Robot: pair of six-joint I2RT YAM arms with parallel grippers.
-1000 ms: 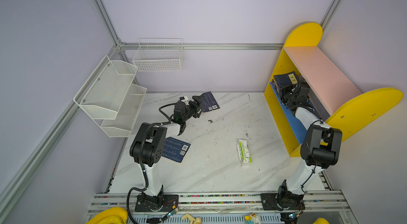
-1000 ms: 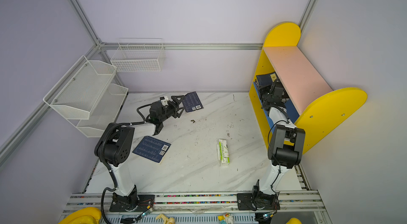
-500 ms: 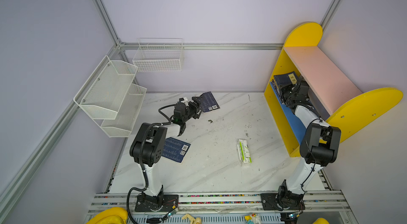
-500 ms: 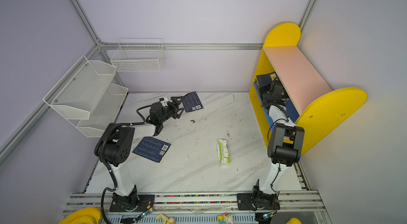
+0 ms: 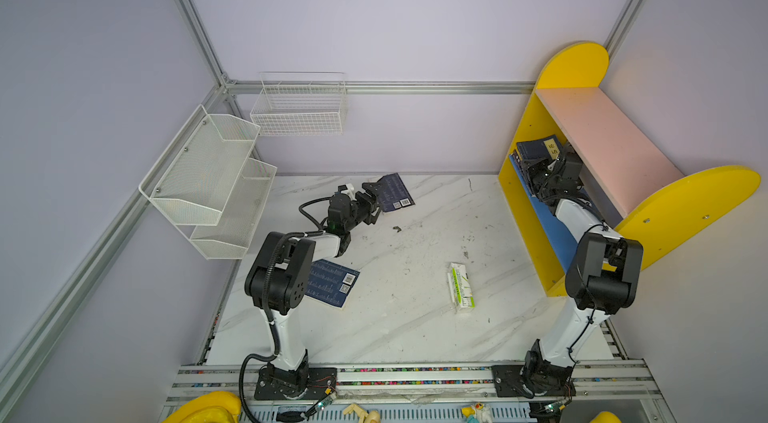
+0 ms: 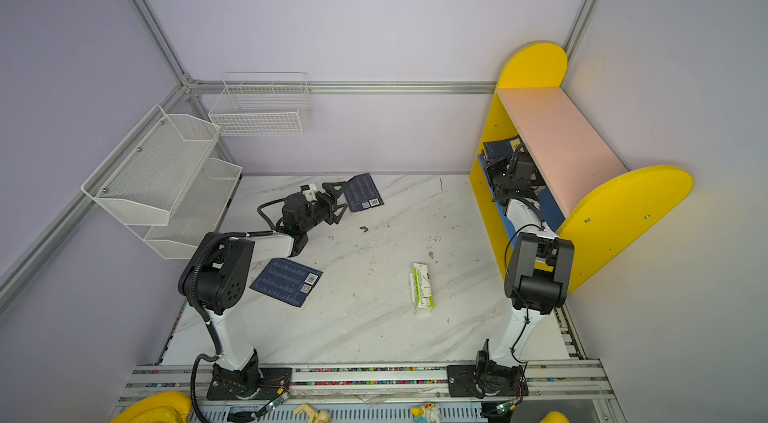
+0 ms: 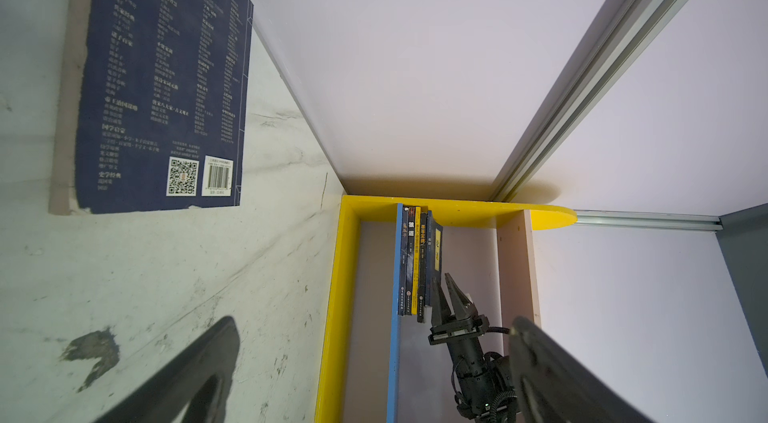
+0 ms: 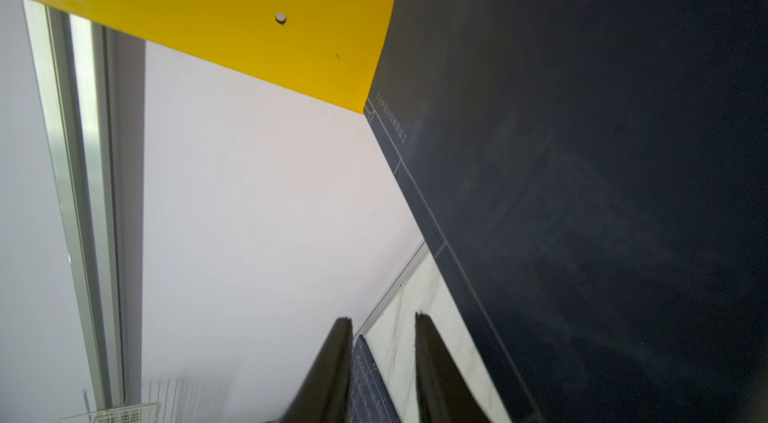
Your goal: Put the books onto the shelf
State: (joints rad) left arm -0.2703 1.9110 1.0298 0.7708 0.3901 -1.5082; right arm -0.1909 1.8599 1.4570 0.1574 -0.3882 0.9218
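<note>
Left end effector (image 5: 375,202) hangs spread wide and empty, low over the white marbled surface (image 5: 415,317). A navy blue paperback with barcode and QR code (image 5: 392,192) lies flat just ahead of its fingertips. Behind it, near that arm's shoulder, lies a second navy blue paperback (image 5: 332,283). Right end effector (image 7: 442,281) reaches inside the wooden shelf with yellow rounded end panels (image 5: 575,65). Its jaws are narrowly parted and grip nothing. Just beside it is the outermost book of the upright row of paperbacks (image 7: 417,263) on the blue board (image 7: 392,367).

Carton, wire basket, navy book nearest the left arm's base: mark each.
carton (image 5: 460,288), in a top view, its upper face.
wire basket (image 5: 299,124), in a top view, its front wall.
navy book (image 5: 333,284), in a top view, its cover.
</note>
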